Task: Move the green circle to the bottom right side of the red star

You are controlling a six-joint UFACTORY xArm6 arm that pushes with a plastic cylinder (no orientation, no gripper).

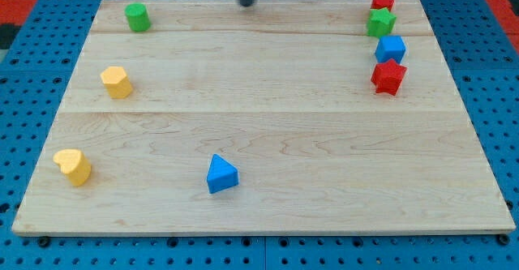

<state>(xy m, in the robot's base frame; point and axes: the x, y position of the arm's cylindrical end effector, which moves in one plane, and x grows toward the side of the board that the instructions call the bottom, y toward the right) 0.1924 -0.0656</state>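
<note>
My tip (pixel 246 3) ends a straight, dark grey rod.

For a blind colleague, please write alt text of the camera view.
A green circle sits top left on a wooden board, far from the red star at right; my tip hovers at the top edge, touching no block.

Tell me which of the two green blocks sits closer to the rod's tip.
The green circle at the view's top left. It stands alone, nearer my tip at the top edge. The green star is farther, wedged among the red and blue blocks at the top right.
</note>
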